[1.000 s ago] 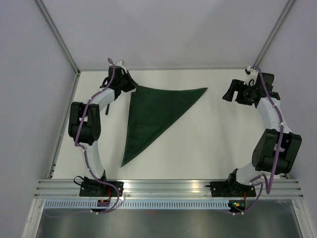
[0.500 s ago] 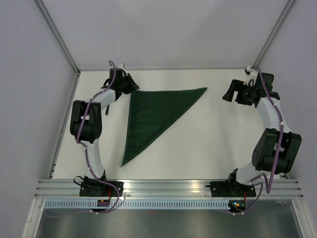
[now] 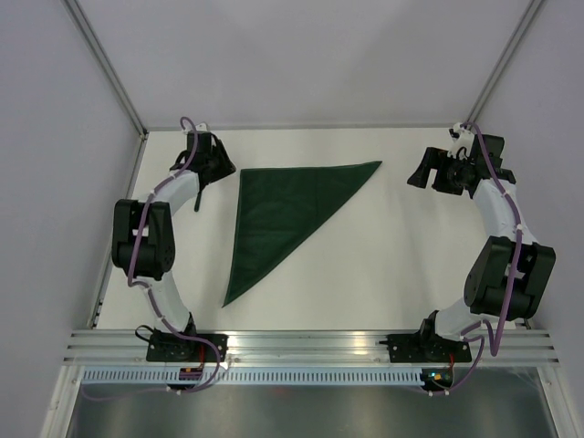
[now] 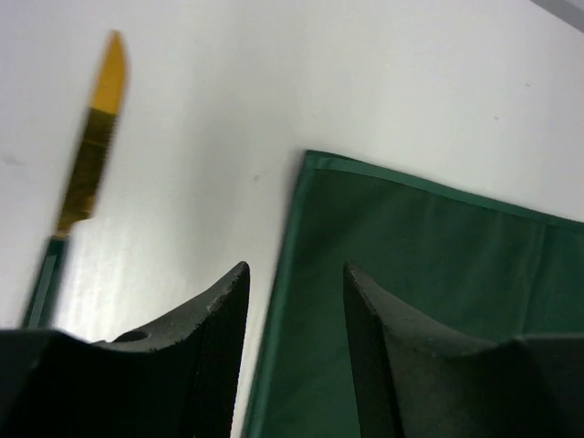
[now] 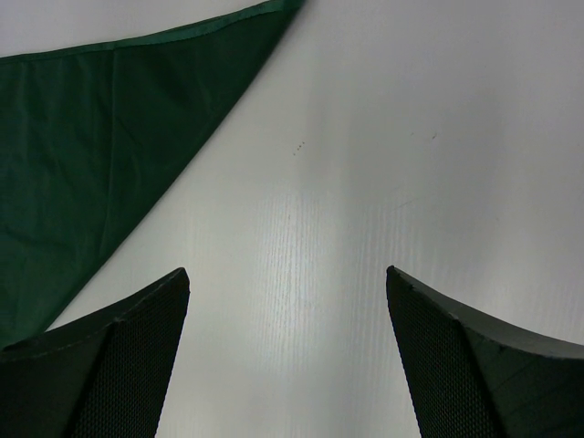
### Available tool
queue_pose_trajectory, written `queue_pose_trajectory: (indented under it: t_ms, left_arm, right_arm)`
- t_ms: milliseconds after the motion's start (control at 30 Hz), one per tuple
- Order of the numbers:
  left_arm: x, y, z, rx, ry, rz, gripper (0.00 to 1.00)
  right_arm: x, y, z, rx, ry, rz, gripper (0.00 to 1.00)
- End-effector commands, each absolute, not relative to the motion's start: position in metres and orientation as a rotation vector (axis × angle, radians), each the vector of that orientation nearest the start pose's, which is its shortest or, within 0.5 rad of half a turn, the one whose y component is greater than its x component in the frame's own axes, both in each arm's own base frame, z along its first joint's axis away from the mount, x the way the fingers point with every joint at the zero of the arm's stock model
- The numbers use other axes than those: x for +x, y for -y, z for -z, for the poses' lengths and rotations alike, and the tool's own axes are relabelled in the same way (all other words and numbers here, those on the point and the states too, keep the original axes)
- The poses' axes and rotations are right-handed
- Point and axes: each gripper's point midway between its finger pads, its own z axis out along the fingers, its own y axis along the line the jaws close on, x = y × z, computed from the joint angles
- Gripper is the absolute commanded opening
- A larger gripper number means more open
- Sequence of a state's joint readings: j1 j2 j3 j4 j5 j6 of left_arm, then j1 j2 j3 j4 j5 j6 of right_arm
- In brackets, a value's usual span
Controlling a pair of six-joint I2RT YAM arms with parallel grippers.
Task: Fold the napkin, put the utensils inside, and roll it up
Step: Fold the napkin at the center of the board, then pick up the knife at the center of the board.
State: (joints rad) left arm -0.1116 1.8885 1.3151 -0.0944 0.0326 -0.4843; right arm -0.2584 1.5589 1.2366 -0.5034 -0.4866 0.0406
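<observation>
Napkin (image 3: 283, 214) lies folded in a triangle; your left pincer (image 4: 297, 270) hangs parted at its corner, right pincer (image 5: 286, 271) wide apart.

White table (image 3: 392, 255), pale walls (image 3: 310, 55), aluminium rail (image 3: 310, 342)

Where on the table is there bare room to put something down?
Bare: the wide strip of table between the slanted edge of the napkin and the right gripper. Crowded: the far-left corner, where the left gripper, a utensil and the napkin edge lie close.
</observation>
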Motion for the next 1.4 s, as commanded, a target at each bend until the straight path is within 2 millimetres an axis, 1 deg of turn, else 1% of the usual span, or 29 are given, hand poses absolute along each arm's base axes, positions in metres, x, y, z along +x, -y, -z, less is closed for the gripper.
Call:
queue_pose_trajectory:
  t_ms: [0,33,67,200,233,300,533,567,667,867,1067,1200,1367]
  left_arm:
    - [0.492,0.031,-0.125,-0.426,-2.195,0.107,0.52]
    - [0.485,0.022,-0.120,-0.441,-2.220,0.047,0.53]
    - [0.483,0.012,-0.119,-0.441,-2.229,0.014,0.53]
    - [0.472,-0.014,-0.107,-0.468,-2.275,-0.074,0.53]
    - [0.471,-0.016,-0.105,-0.465,-2.283,-0.070,0.53]
    - [0.468,-0.022,-0.095,-0.457,-2.322,-0.095,0.53]
    - [0.461,-0.022,-0.068,-0.422,-2.412,-0.124,0.52]
    - [0.460,-0.036,-0.066,-0.457,-2.415,-0.134,0.51]
    - [0.458,-0.037,-0.052,-0.465,-2.456,-0.147,0.50]
    - [0.458,-0.037,-0.037,-0.472,-2.490,-0.142,0.49]
    - [0.460,-0.036,-0.026,-0.463,-2.517,-0.139,0.47]
    - [0.457,-0.035,-0.017,-0.463,-2.540,-0.142,0.44]
    - [0.457,-0.033,-0.011,-0.468,-2.554,-0.126,0.39]
  right_arm:
    - [0.400,0.013,-0.182,0.117,-2.282,-0.520,0.93]
    - [0.400,0.012,-0.181,0.114,-2.282,-0.523,0.93]
    - [0.399,0.011,-0.184,0.112,-2.276,-0.526,0.93]
    - [0.398,0.009,-0.186,0.102,-2.269,-0.537,0.93]
    - [0.397,0.009,-0.186,0.105,-2.270,-0.541,0.93]
    - [0.397,0.008,-0.187,0.103,-2.268,-0.544,0.93]
    - [0.400,0.008,-0.186,0.107,-2.266,-0.552,0.93]
    - [0.399,0.008,-0.185,0.107,-2.269,-0.555,0.93]
    - [0.400,0.007,-0.184,0.105,-2.269,-0.556,0.93]
    - [0.399,0.007,-0.185,0.105,-2.268,-0.555,0.93]
    - [0.398,0.007,-0.187,0.101,-2.264,-0.553,0.93]
    - [0.398,0.007,-0.187,0.102,-2.263,-0.555,0.93]
    - [0.398,0.007,-0.188,0.103,-2.261,-0.555,0.93]
